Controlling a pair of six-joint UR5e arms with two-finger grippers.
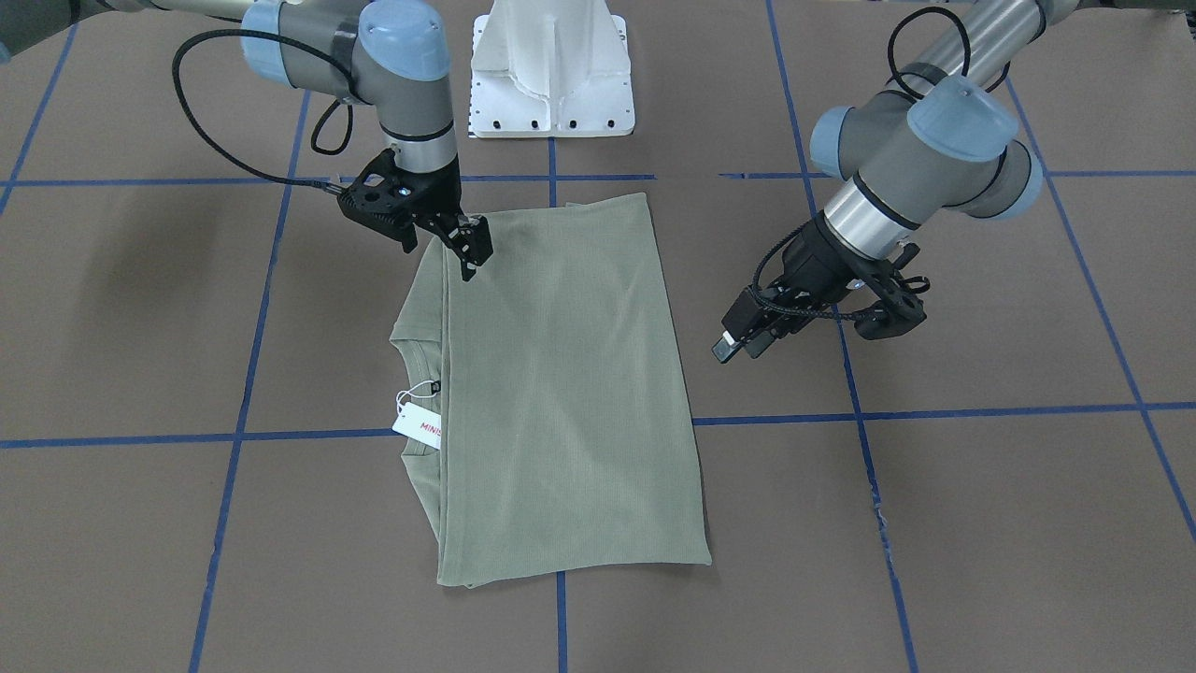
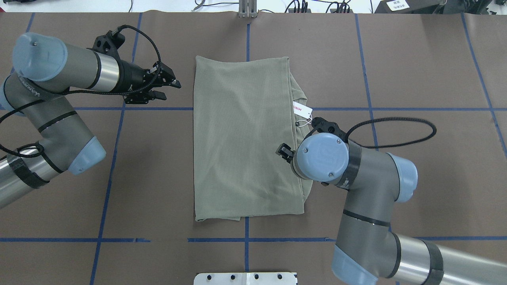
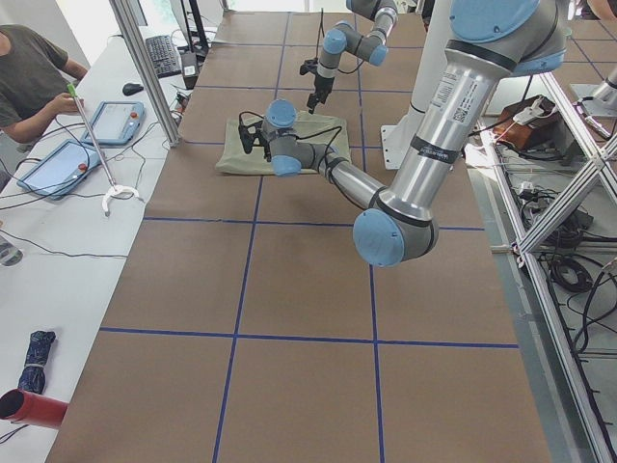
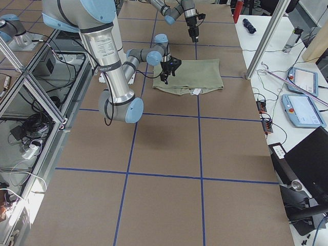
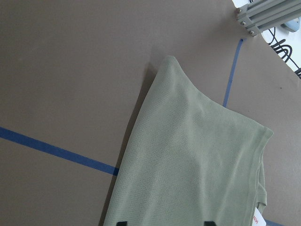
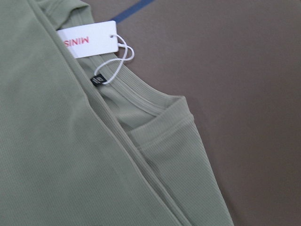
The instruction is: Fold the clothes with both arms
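The sage-green shirt (image 1: 561, 374) (image 2: 237, 138) lies flat on the brown table, folded into a tall rectangle. Its collar and white MINISO tag (image 2: 303, 109) (image 6: 87, 40) stick out along one long edge. My right gripper (image 1: 448, 250) (image 2: 289, 156) points down over that collar-side edge near a corner, mostly hidden under its wrist in the overhead view. Its jaws look open, with nothing seen between them. My left gripper (image 2: 166, 85) (image 1: 738, 341) hangs open beside the opposite long edge, apart from the cloth. Its fingertips (image 5: 117, 222) stand partly apart.
The white pedestal base (image 1: 551, 70) stands at the table's robot side, just beyond the shirt. Blue tape lines (image 2: 119, 108) grid the table. In the exterior left view a person (image 3: 29, 77) sits at a side bench with tablets (image 3: 116, 121), past an aluminium post (image 3: 145, 68).
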